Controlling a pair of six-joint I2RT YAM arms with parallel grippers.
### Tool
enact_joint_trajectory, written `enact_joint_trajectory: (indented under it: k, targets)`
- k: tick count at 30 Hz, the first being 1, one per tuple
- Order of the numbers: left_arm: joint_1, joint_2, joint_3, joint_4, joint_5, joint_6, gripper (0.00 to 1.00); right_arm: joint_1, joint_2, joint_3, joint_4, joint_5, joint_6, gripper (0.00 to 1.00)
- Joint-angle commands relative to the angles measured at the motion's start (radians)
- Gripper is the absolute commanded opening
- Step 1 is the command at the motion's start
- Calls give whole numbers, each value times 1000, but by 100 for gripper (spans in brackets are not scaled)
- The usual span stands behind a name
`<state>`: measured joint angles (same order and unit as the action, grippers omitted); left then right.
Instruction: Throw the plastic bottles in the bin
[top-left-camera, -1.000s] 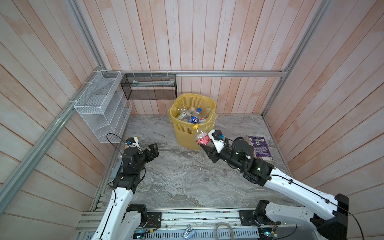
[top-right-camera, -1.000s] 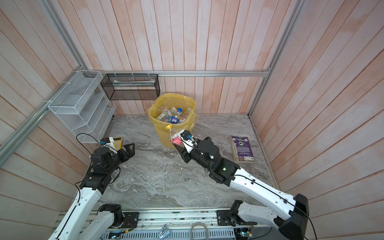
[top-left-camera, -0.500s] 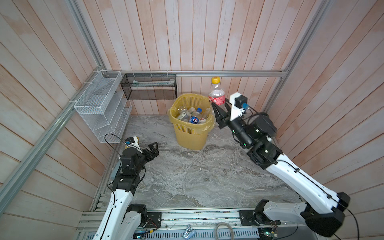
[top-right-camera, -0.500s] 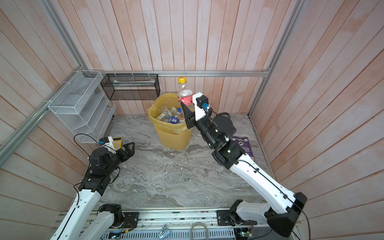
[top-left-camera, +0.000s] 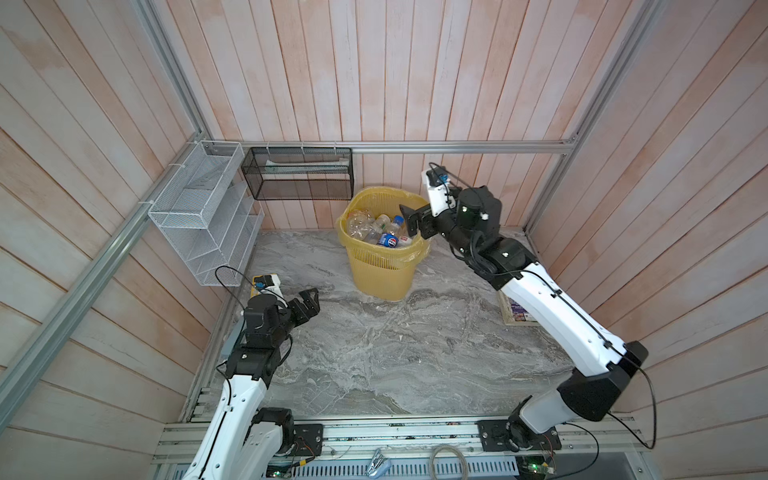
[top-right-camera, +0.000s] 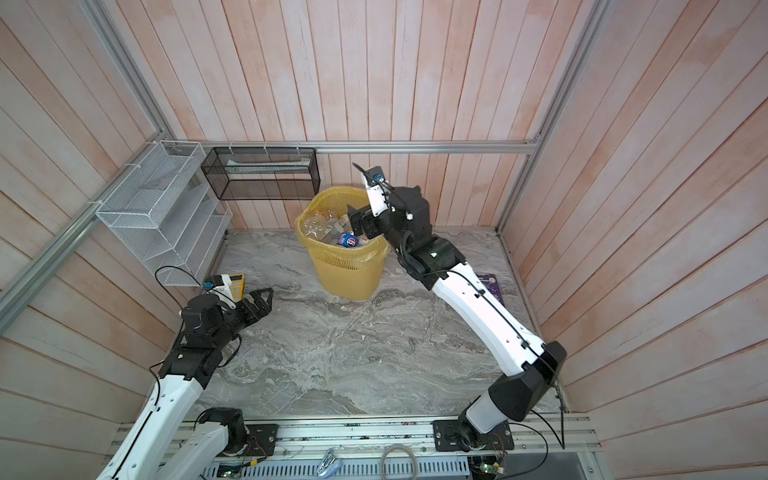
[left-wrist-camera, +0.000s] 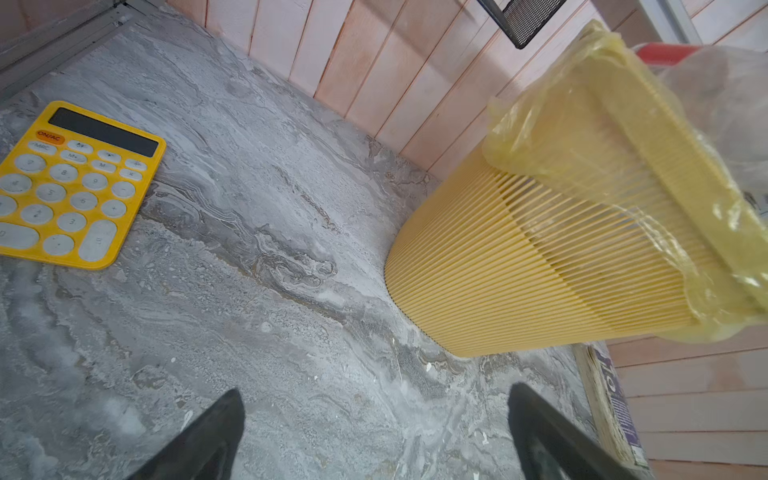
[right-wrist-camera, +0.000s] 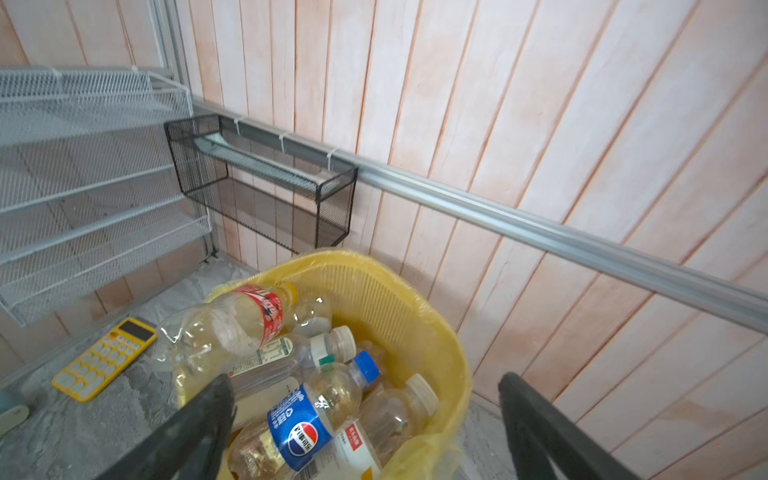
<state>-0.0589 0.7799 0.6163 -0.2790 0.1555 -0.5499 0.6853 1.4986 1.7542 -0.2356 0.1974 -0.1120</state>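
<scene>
The right gripper (top-left-camera: 415, 222) was held just above the rim of the bin (top-left-camera: 380, 270), its jaws spread wide with nothing between them. The plastic bottles (top-left-camera: 380, 230) were piled inside the bin. The left gripper (top-left-camera: 309, 306) was held low, well apart from the bin, also spread wide and empty.
</scene>
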Motion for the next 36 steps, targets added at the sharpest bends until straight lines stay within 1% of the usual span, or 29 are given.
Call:
enact_joint_trajectory:
  k: [1,6,10,13,18,20,25,27,30,32,36]
  targets:
    - [6,3,25,14,19,13,100,-19,-49,-44,7,30,11,100]
    - [5,-9,11,11,10,13,100,-64,-81,-165,19,18,69,99]
    - [6,-8,0,16,3,18,100,-114,-143,-306,48,5,122,99]
    - [5,17,10,15,10,20,100,-165,-190,-404,71,-16,158,99]
    - [4,43,13,21,4,15,100,-261,-272,-594,129,-2,174,99]
    - [4,47,10,15,-16,14,100,-303,-311,-699,189,33,156,99]
    - [5,52,8,3,-110,42,100,-407,-399,-979,375,36,129,99]
    - [6,74,17,2,-139,57,100,-463,-413,-1066,444,13,147,99]
    - [5,116,35,10,-177,87,100,-540,-405,-1169,553,-63,189,99]
    - [5,135,37,31,-205,106,100,-554,-384,-1231,648,-73,192,99]
    - [6,141,7,98,-292,143,100,-558,-343,-1356,878,-31,200,98]
